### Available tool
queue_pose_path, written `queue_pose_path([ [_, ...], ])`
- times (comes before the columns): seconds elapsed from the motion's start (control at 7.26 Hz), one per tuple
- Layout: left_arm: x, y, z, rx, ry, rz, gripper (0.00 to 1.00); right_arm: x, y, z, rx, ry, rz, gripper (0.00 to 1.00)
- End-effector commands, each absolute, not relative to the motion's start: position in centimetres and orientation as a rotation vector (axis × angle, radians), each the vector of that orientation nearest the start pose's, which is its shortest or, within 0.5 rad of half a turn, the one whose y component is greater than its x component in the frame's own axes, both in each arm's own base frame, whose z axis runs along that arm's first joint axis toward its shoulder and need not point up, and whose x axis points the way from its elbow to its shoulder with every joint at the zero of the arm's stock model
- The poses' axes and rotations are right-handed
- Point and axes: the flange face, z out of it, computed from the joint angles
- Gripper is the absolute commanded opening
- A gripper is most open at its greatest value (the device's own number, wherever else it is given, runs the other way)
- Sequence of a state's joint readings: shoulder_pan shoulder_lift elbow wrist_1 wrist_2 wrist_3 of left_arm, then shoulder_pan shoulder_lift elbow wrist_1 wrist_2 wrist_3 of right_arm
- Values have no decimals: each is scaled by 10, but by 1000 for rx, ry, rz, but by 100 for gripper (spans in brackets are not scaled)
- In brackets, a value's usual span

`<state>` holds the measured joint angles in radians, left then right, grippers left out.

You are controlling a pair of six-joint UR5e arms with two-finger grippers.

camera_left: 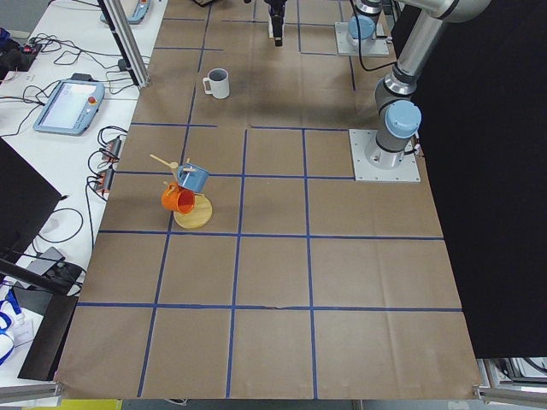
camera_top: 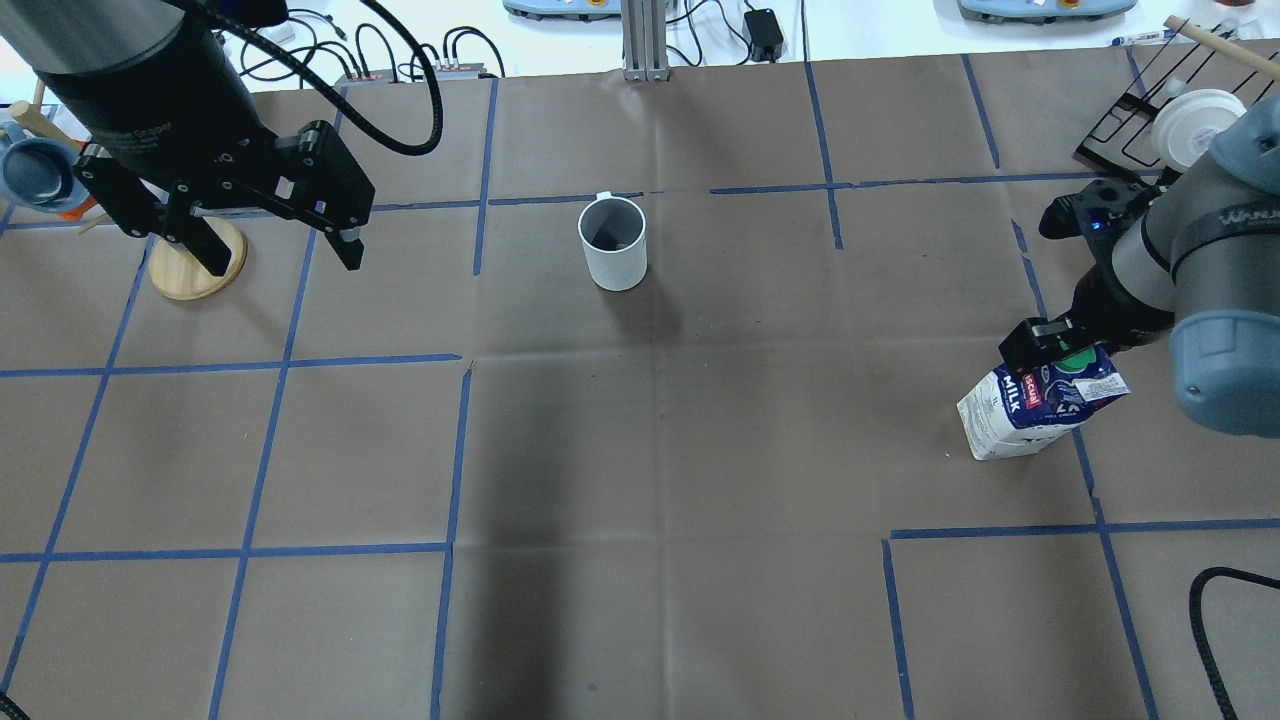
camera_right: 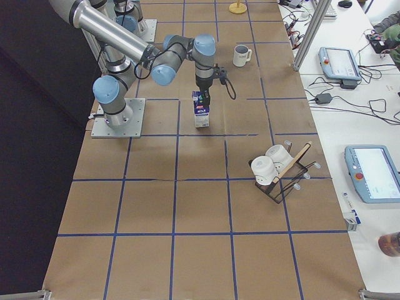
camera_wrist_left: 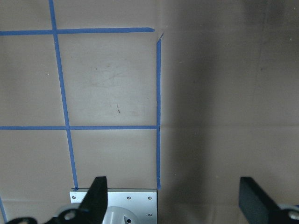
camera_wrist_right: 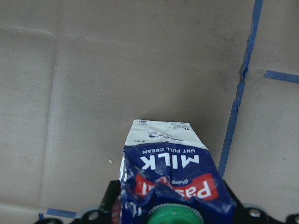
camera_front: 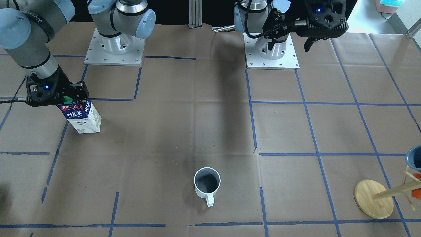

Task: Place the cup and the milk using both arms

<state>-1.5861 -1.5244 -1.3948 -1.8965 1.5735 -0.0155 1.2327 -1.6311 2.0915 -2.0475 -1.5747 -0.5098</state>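
The milk carton stands upright on the brown paper on the robot's right side. It also shows in the overhead view, the exterior right view and the right wrist view. My right gripper is closing on its gable top by the green cap. The white cup stands upright and alone at the far middle of the table. My left gripper hangs open and empty, high above the paper, well left of the cup.
A wooden mug tree with a blue and an orange mug stands at the far left. A black wire rack with white cups stands on the right end. The two arm base plates are on the robot's side.
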Motion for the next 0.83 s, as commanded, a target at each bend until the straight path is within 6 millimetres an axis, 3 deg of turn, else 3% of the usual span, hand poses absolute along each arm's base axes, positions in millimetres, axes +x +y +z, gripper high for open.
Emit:
queue_pose_path([
  [0.0, -140, -449, 564, 3, 3131, 163, 100, -18, -455, 327, -274, 3154, -57, 51],
  [0.41, -140, -445, 563, 3, 3131, 166, 100, -27, -481, 375, -273, 3171, -137, 48],
  [0.69, -139, -440, 561, 0, 3131, 170, 100, -36, -522, 414, -218, 3144, -64, 48],
])
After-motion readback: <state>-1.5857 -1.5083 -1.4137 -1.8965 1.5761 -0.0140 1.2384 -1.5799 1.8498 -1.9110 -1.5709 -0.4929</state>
